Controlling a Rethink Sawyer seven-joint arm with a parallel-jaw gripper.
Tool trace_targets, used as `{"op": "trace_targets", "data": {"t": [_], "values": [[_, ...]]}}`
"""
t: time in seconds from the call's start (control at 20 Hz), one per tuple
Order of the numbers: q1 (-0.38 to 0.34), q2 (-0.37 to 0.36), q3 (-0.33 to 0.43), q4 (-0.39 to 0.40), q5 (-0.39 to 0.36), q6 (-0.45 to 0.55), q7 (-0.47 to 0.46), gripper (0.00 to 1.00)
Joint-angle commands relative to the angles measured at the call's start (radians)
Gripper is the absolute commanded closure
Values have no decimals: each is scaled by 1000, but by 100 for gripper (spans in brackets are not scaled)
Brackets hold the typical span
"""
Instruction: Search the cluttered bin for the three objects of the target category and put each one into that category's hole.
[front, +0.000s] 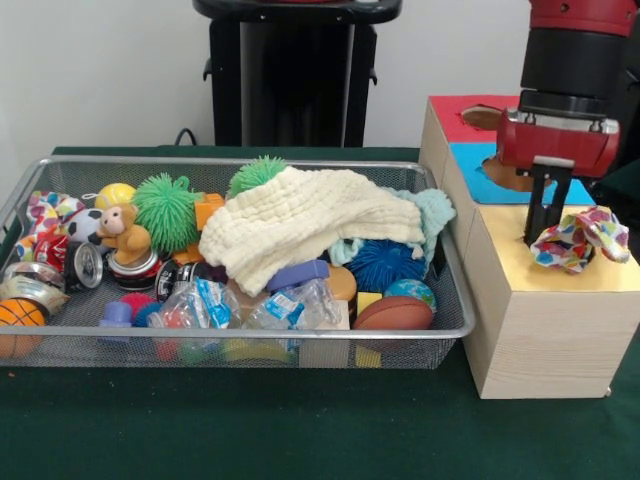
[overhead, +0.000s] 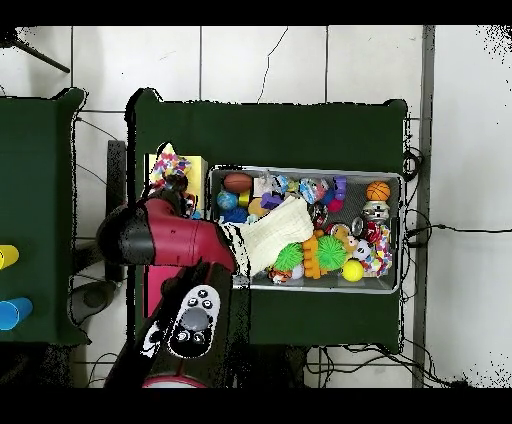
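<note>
- Nearest the camera you have bare green desk (front: 250, 430), then the wire bin (front: 440, 335), heaped with balls, cans, plastic bottles and blocks.
- On top of that heap lies a cream cloth (front: 300, 225), with a pale teal cloth (front: 432, 212) showing at its side toward the box. Judged by what the tool carries, fabric is the target category, so these two look like the items left.
- Beside the bin stands the wooden sorting box (front: 540, 340), with red, blue and yellow panels on top.
- Your tool (front: 549, 228) hangs over the yellow panel, its fingers pressed together on a multicoloured patterned cloth (front: 580, 240). That cloth rests on the yellow surface and is not yet through.
- You cannot see the yellow panel's hole in either view; holes show only in the red and blue panels.
- Assessment: first item at the point of delivery, none confirmed deposited, two apparently outstanding.
- A similar patterned piece (front: 50, 212) lies at the bin's opposite end; verify it.
</note>
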Motion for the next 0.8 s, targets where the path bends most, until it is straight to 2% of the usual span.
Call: {"op": "trace_targets", "data": {"t": [0.05,0.2,0.65,0.8], "values": [[-74,-46,42,125,-1,140,147,100],[-85,-52,63,132,3,142,148,100],[-166,-56,212,180,24,64,156,100],[-171,-61,234,178,30,74,162,100]]}}
